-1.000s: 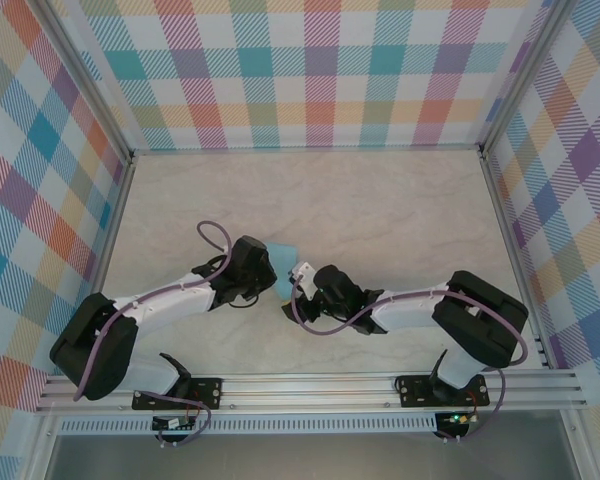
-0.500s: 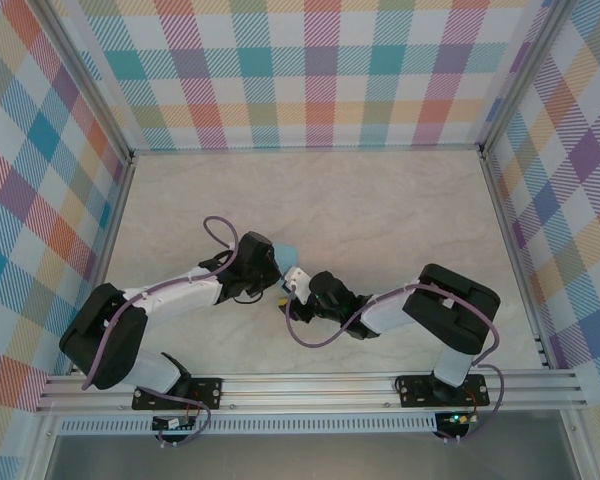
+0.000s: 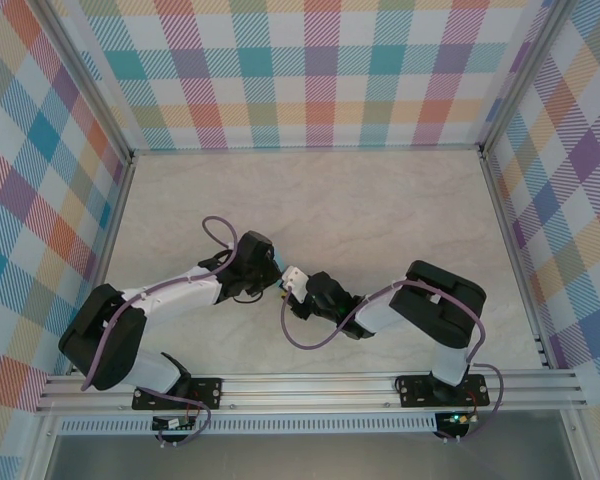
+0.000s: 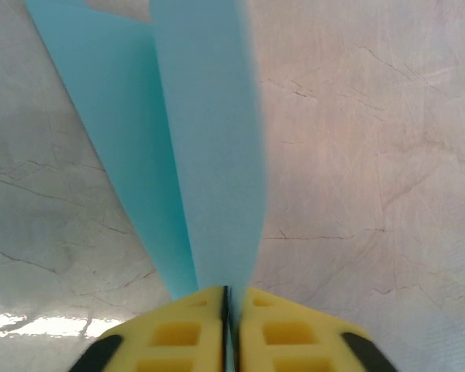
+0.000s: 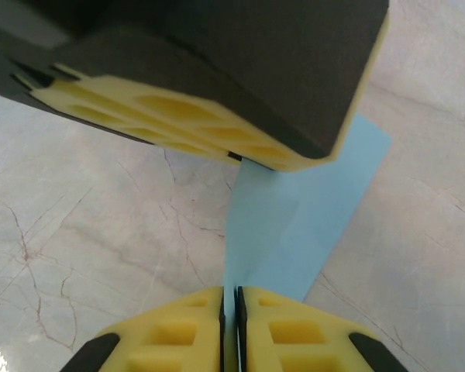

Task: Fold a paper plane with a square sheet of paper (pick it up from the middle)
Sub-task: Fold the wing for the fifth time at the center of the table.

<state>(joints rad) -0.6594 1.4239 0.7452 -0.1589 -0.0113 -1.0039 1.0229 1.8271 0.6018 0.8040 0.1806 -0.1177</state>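
Observation:
The light-blue paper (image 4: pixel 209 155) is folded into narrow, overlapping layers and hangs above the table between my two grippers. My left gripper (image 4: pixel 226 298) is shut on one end of it, yellow pads pressed together on the paper's edge. My right gripper (image 5: pixel 229 298) is shut on the other end of the same paper (image 5: pixel 294 225). The left gripper's fingers (image 5: pixel 217 77) loom close above in the right wrist view. From above, the left gripper (image 3: pixel 272 270) and right gripper (image 3: pixel 296 281) nearly touch at mid-table. Just a cyan sliver of paper (image 3: pixel 281 261) peeks out between them.
The pale marbled tabletop (image 3: pixel 380 210) stretches open behind and to both sides of the grippers. Checked walls (image 3: pixel 310 70) close off the back and sides. A metal rail (image 3: pixel 310 385) with the arm bases runs along the near edge.
The two grippers have closed in on each other, the right arm's elbow swinging left. The blue paper showing between them from above has shrunk to a sliver.

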